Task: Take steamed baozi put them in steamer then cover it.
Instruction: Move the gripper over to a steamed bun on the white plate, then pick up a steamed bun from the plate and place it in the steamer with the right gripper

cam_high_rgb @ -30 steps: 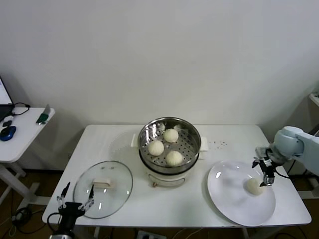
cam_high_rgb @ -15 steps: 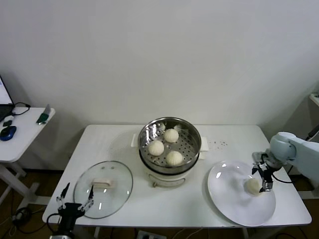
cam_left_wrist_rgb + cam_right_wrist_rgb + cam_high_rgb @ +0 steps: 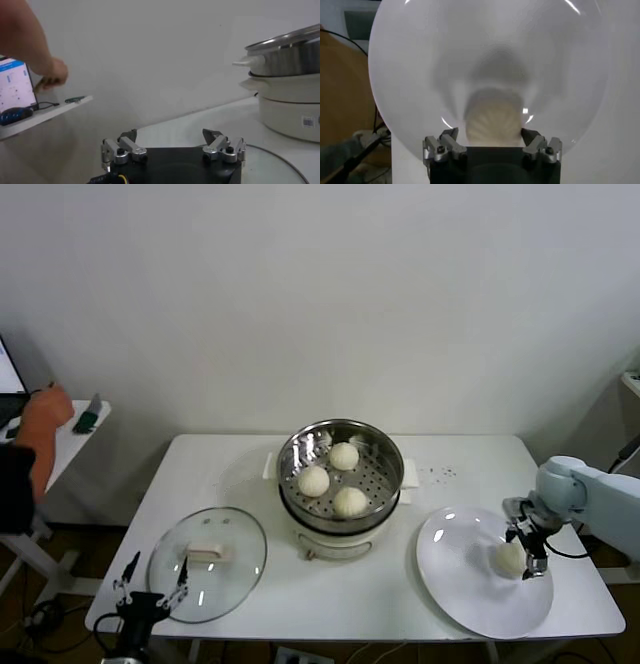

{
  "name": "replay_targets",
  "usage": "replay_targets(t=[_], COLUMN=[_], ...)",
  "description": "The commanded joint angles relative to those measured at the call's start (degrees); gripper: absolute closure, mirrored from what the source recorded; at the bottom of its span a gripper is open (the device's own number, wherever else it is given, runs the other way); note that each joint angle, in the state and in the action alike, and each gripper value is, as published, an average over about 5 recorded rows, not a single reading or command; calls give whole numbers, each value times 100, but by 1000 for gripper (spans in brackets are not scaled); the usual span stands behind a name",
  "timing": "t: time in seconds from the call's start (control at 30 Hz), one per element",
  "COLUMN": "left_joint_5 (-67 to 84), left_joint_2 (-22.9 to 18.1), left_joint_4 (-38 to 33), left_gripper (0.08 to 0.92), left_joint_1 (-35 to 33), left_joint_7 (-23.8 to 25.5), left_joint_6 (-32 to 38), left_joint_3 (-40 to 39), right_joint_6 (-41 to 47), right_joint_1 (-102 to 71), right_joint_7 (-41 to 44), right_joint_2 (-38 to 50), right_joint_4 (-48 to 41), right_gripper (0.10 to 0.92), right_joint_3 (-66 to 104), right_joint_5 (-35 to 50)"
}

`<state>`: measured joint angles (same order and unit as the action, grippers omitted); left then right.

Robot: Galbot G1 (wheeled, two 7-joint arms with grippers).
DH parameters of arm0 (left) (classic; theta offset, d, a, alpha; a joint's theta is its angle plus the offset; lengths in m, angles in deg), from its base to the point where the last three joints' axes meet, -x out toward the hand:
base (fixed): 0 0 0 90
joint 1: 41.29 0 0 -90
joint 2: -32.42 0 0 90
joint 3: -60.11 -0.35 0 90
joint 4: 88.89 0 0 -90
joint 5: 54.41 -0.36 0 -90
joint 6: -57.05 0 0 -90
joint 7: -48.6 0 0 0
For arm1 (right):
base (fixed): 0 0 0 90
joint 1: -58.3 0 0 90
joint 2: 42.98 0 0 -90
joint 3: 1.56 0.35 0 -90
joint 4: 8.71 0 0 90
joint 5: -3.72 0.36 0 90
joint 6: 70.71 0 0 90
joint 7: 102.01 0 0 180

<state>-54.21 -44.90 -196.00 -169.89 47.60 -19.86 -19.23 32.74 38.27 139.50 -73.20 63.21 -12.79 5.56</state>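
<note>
Three baozi (image 3: 313, 480) lie on the perforated tray of the steamer (image 3: 383, 467) at the table's middle. A fourth baozi (image 3: 507, 560) lies on a white plate (image 3: 460, 584) at the right. My right gripper (image 3: 527, 557) is open and lowered over that baozi, one finger on each side; in the right wrist view the baozi (image 3: 492, 120) fills the space between the gripper's (image 3: 491, 136) fingers. The glass cover (image 3: 232, 536) lies flat on the table at the front left. My left gripper (image 3: 150, 590) is open and parked by the table's front left edge, next to the cover.
A person's arm (image 3: 28, 446) reaches over a small side table (image 3: 62, 456) at the far left, also seen in the left wrist view (image 3: 35, 45). The steamer (image 3: 290, 55) stands off to one side of the left gripper (image 3: 171, 136). The wall is close behind the table.
My right gripper has come down and in over the baozi on the plate, now straddling it. A person's arm has come into view at the far left. The left arm has not moved.
</note>
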Motion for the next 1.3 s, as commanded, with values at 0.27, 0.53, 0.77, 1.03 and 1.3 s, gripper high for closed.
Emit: replay_targets(t=[0.27,0.53,0.77,1.03,1.3], left_joint_5=[-5,-1,10,-1,-80], left_joint_2=[-2,2,-5,-28,-19], left_joint_4=[5,-22,-46,-67,-96], left_gripper=[177,177,177,177,177], left_joint_1=[-8,-19,-13,-24,11], left_joint_7=[1,0,3,9,19], left_joint_6=[15,17,31,90,108], left_joint_3=[7,18,0,-103,-300], right_joint_6=[-71,-67,4,100,295], right_joint_1=[-75,29,1093,3429,4720], right_joint_7=[-7,-27,-63,-56,-43], right_joint_2=[-142,-105,-184,-919,-2171], right_joint_4=[-244,-162,-135,-374,-609], right_gripper=[280,393,406,403,400], right_joint_3=[39,18,-612,-2019,-2898], right_joint_5=[-175,-80,555,2188,3774])
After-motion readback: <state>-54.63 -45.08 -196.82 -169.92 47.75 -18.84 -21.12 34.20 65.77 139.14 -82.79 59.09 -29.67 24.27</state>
